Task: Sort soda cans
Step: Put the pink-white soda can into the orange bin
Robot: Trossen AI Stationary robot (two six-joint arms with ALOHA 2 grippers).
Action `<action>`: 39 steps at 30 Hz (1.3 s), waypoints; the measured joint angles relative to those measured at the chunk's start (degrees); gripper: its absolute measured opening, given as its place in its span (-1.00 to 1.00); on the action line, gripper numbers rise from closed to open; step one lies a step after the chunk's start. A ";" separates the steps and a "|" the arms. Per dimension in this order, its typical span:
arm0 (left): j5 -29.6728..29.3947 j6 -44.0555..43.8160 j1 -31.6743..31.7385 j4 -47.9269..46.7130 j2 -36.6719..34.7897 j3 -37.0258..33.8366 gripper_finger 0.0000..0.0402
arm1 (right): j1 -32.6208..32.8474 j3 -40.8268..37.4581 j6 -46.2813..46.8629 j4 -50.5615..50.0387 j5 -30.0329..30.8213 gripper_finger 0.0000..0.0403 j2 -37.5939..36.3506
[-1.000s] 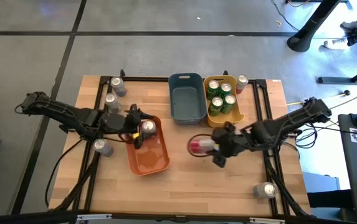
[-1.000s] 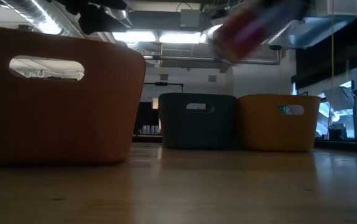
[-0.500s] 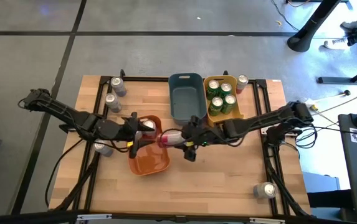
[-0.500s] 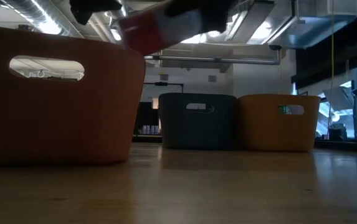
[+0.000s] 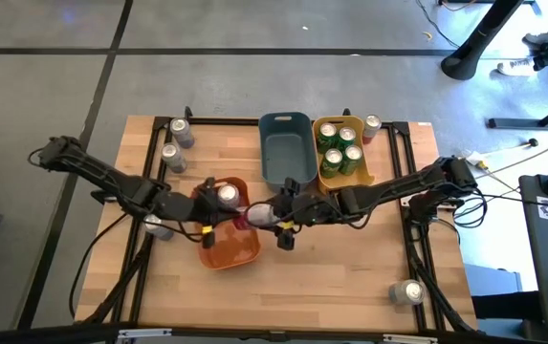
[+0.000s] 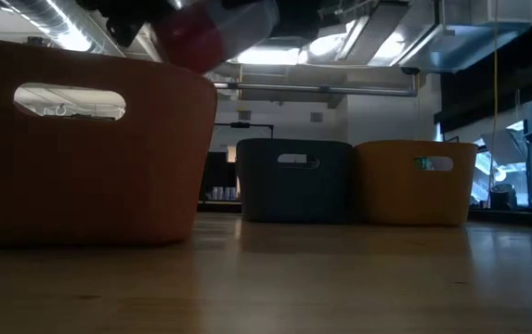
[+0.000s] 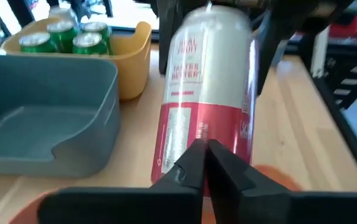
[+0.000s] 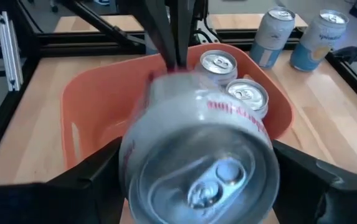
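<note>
The right gripper [image 5: 272, 212] gripped a red-and-white aluminium soda can [image 7: 208, 106] sideways over the orange plastic bin [image 5: 240, 250] near the middle of the wooden desk [image 5: 350, 277]. The left gripper [image 7: 204, 163] hung with its fingers closed together, just beside that can, holding nothing.

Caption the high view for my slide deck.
Right gripper carries a red can over the orange bin.

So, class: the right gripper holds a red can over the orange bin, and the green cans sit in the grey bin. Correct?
Not quite. The green cans sit in the yellow bin; the grey bin is empty, as the high view shows. The right gripper does hold the red can over the orange bin.
</note>
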 joint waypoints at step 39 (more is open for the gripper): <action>-5.12 -8.59 -3.07 -22.30 -20.24 1.44 -0.99 | -5.09 0.33 -1.89 32.15 -4.45 0.45 17.53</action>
